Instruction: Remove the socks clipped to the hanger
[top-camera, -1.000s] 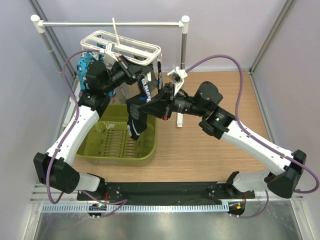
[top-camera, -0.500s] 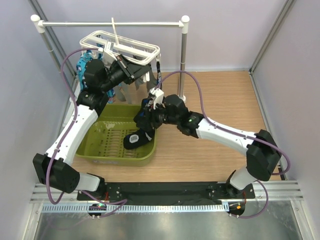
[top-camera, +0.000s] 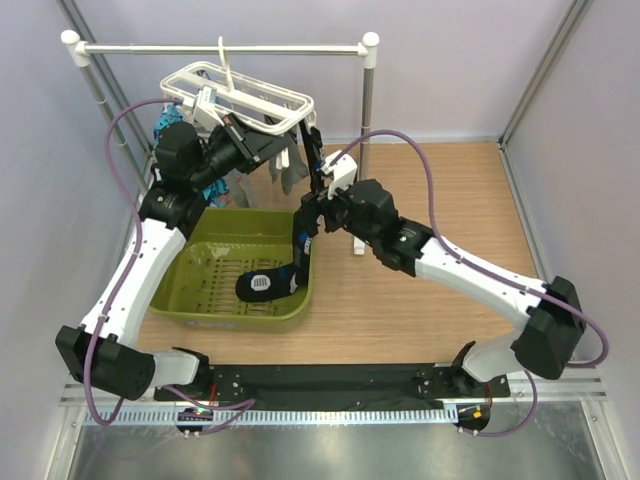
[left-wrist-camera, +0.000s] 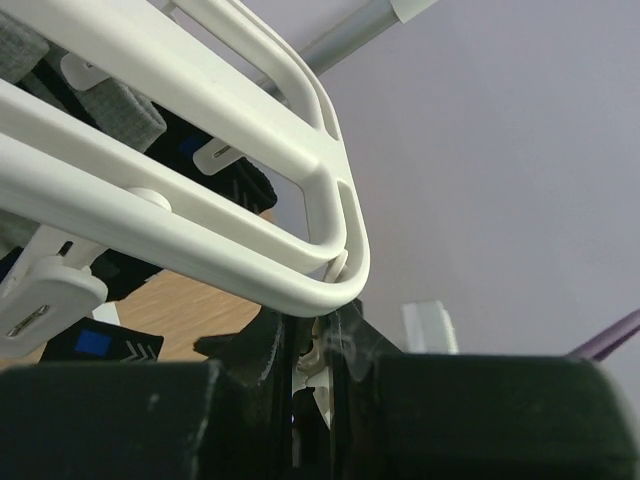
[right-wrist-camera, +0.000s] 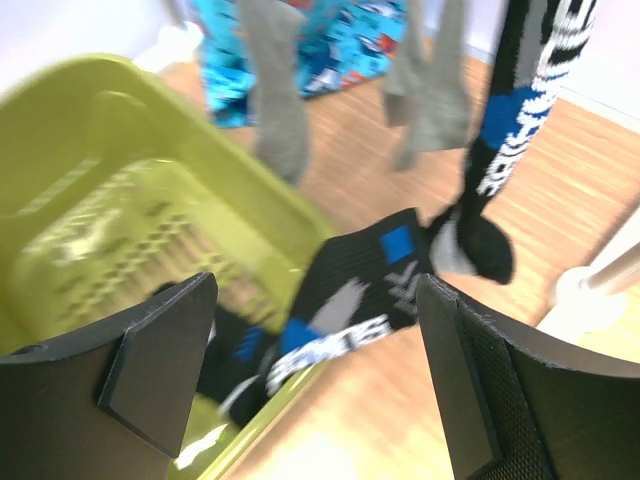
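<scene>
The right gripper has just gone from clenched to jaws spread wide, and the black fabric sock with blue and white marks has dropped from it. The sock now lies draped over the right wall of the olive-green plastic basket, toe on the basket floor. That makes 1 sock off the white plastic grid hanger, which hangs from the white pole rail. The left gripper stays clamped on a small white clip under the hanger's corner, steadying it. At least 2 grey socks and 1 more black clipped sock dangle from the small white clips, so I'd say plenty remains.
</scene>
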